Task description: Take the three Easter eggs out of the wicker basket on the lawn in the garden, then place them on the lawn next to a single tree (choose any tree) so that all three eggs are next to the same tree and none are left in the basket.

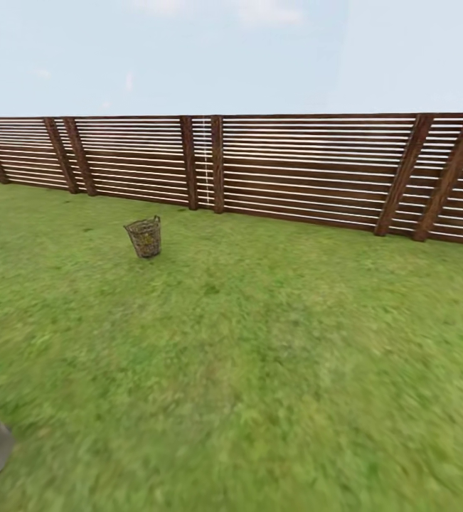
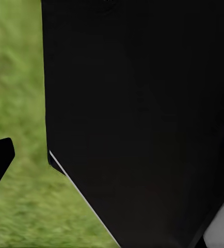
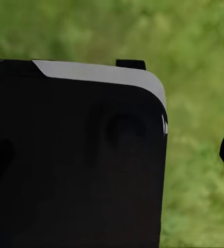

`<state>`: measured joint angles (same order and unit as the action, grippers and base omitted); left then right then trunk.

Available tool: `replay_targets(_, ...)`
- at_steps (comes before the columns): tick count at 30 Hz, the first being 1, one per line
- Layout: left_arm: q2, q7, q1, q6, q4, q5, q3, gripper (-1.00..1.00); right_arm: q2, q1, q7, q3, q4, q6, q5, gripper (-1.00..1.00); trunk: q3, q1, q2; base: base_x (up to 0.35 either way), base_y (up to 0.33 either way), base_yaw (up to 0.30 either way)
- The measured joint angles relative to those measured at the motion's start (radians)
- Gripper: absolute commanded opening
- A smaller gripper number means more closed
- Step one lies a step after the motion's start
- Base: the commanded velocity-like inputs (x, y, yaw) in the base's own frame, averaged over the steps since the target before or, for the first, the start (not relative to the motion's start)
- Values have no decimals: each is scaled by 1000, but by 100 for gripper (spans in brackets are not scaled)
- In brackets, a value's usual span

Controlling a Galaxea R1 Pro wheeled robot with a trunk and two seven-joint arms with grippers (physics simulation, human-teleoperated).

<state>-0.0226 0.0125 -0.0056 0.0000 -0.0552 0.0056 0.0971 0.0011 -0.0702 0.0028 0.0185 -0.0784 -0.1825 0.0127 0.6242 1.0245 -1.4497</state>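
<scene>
In the head view, the wicker basket (image 1: 144, 237) is seen upright on the lawn (image 1: 259, 370), well ahead and left of centre, near the slatted fence (image 1: 295, 171). Its contents cannot be made out. The eggs are judged light, smooth and rounded, best pinched across the middle.

In the left wrist view, a dark body panel (image 2: 143, 113) is seen over grass; whether the jaws are parted cannot be told.

In the right wrist view, another dark panel (image 3: 76, 165) blocks much; those jaws cannot be judged either.

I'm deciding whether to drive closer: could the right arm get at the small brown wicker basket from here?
Probably not: the small brown wicker basket stands far off near the slatted wooden fence, with open green lawn between.
</scene>
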Motion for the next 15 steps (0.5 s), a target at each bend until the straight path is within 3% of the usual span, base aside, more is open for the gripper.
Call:
replay_targets(8, 0, 0, 0, 0, 0, 0, 0, 100, 0, 0, 0, 0, 0, 0, 0, 100, -4, 0, 0, 336, 0, 264)
replay_targets(15, 0, 0, 0, 0, 0, 0, 0, 100, -1, 0, 0, 0, -1, 1, 1, 100, -5, 0, 0, 336, 0, 65)
